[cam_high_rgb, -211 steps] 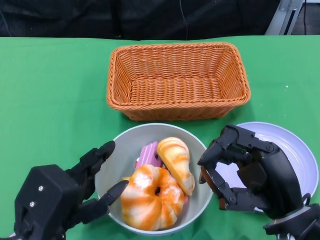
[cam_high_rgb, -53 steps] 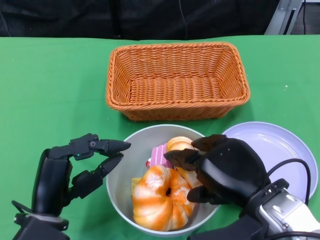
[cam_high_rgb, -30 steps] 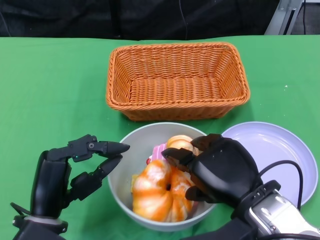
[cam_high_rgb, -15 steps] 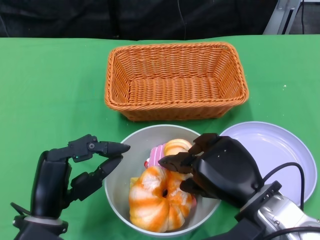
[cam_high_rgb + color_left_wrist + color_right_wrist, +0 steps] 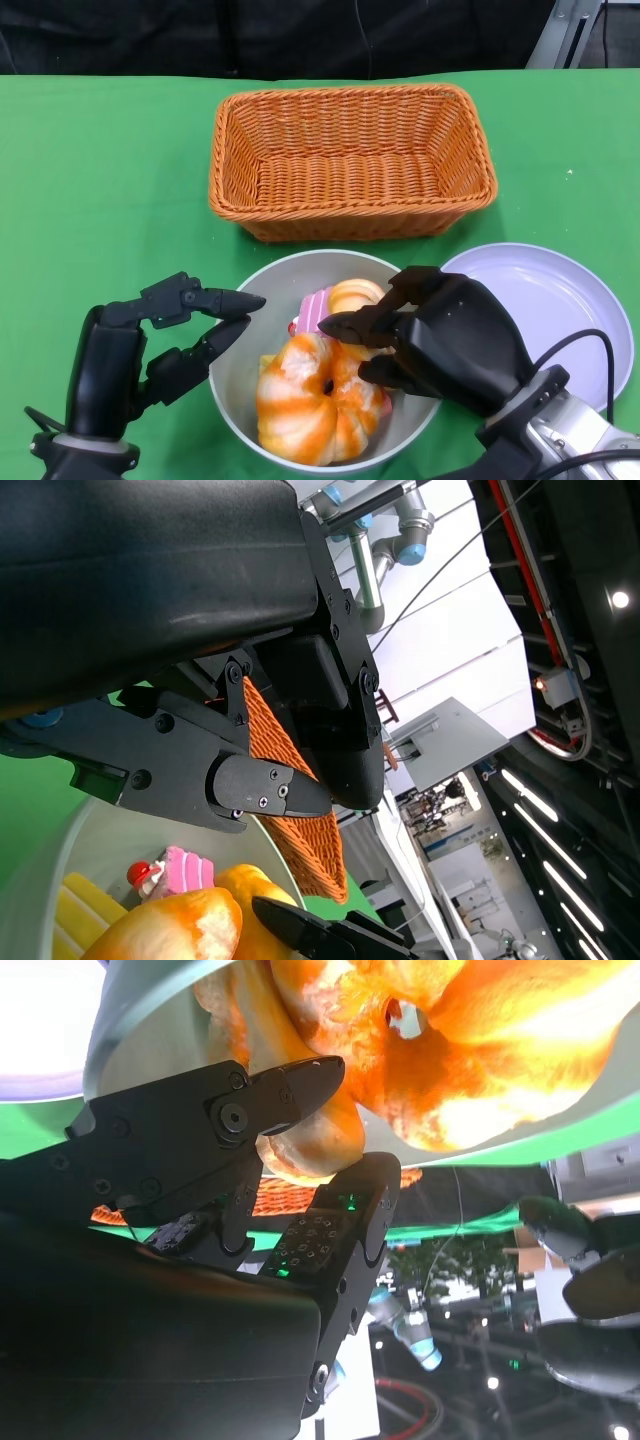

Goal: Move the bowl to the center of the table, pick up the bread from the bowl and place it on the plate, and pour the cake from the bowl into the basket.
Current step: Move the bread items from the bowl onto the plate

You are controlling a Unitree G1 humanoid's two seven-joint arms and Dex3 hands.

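Bowl (image 5: 245, 345) is sitting on the green counter (image 5: 100, 180) right in front of the wicker basket (image 5: 350, 160), which has nothing in it, and just left of the lavender plate (image 5: 560, 300). Inside the grey bowl there's a big orange-and-white ring-shaped bread (image 5: 305, 405), a smaller croissant-like bread (image 5: 355, 295) behind it, and a pink cake (image 5: 318, 310) tucked between them, plus a bit of something yellow at the left. The right hand (image 5: 440, 335) is reaching into the bowl from the plate side, fingers curled around the croissant-like bread and touching it; the right wrist view shows fingers (image 5: 290, 1090) pressed against the bread, but I can't tell for sure if it's a proper grip. The left hand (image 5: 165, 340) is at the bowl's left rim with fingers closed together, holding nothing.
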